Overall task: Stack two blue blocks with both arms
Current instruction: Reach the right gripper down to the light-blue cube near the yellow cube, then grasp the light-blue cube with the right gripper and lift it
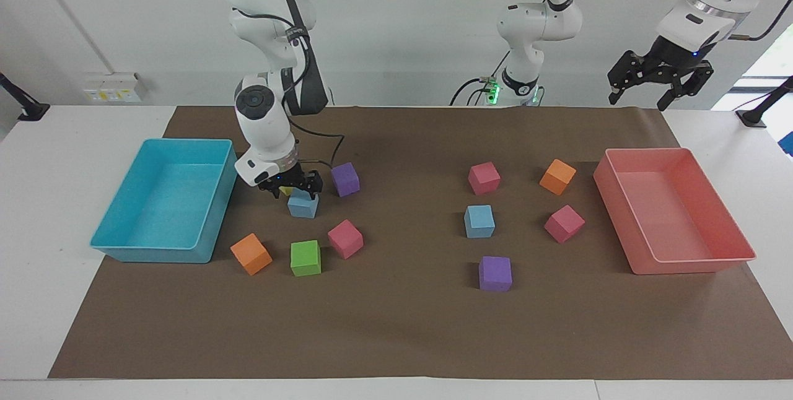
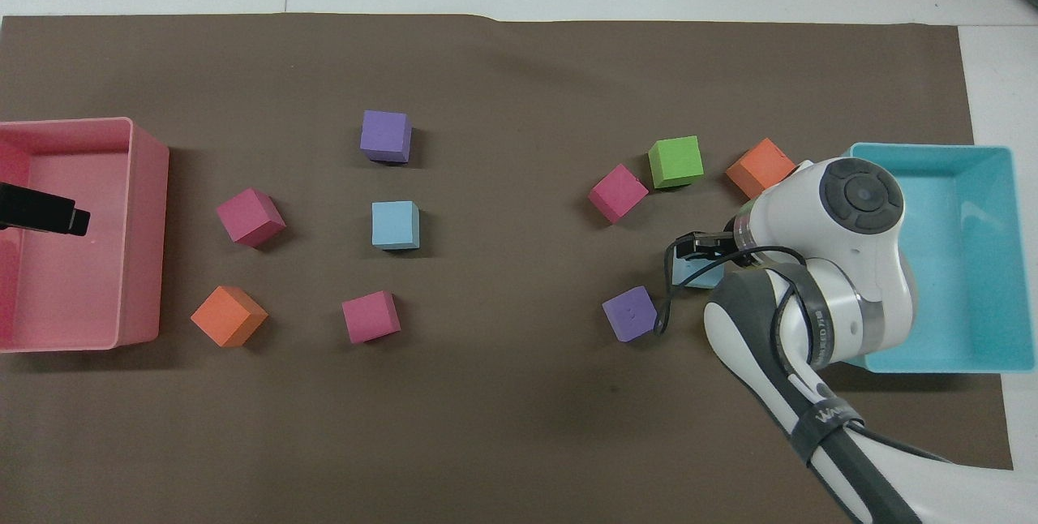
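hovering my right claw (image 1: 290, 189) low over the blue block (image 1: 303, 206) beside the turquoise tray (image 1: 127, 245), jaws wide and empty, ready to straddle it. second blue block (image 1: 479, 221) sits mid-counter; left claw (image 1: 658, 81) waits open, raised near the pink tray (image 1: 694, 264).

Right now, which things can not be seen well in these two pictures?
- Yellow cube: facing view, mostly covered by the right gripper; overhead view, fully hidden under that arm.
- Blue block at the right arm's end: overhead view, only part of it shows below the arm. Contact with the gripper cannot be told.
- Left gripper, waiting over the pink tray: overhead view, cut off by the picture's edge.
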### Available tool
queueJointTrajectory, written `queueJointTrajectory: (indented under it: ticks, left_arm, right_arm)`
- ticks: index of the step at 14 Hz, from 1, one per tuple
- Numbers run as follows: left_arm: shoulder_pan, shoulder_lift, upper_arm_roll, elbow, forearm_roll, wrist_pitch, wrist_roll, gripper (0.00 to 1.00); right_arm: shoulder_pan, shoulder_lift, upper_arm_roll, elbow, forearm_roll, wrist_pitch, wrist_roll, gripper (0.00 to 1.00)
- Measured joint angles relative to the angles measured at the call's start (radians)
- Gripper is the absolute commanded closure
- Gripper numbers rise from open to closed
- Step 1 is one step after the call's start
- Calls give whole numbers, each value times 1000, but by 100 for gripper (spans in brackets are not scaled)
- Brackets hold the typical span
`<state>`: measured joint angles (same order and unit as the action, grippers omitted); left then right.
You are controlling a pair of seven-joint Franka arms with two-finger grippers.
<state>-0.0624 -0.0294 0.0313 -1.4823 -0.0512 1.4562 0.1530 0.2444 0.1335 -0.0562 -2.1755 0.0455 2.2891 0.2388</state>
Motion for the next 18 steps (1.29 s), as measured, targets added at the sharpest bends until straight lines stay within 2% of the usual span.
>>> queueJointTrajectory:
  ticks: [3,9,10,12,13,14,18]
  left_arm:
    - [0,0,5,0,0,0,0,0]
    - [0,0,5,0,0,0,0,0]
    - [0,0,5,0,0,0,0,0]
    - [0,0,5,0,0,0,0,0]
    - [0,0,5,0,0,0,0,0]
    - [0,0,5,0,0,0,0,0]
    - [0,0,5,0,0,0,0,0]
  right_arm:
    - [5,0,0,-53,12,55,0,0]
    - [10,0,0,-77,13,71,0,0]
    - [10,0,0,-77,13,72,0,11]
    - [10,0,-1,-78,13,75,0,80]
    - [10,0,-1,-78,13,75,0,97]
    - [10,0,-2,-78,13,75,0,100]
    - [10,-1,-4,-72,16,75,0,100]
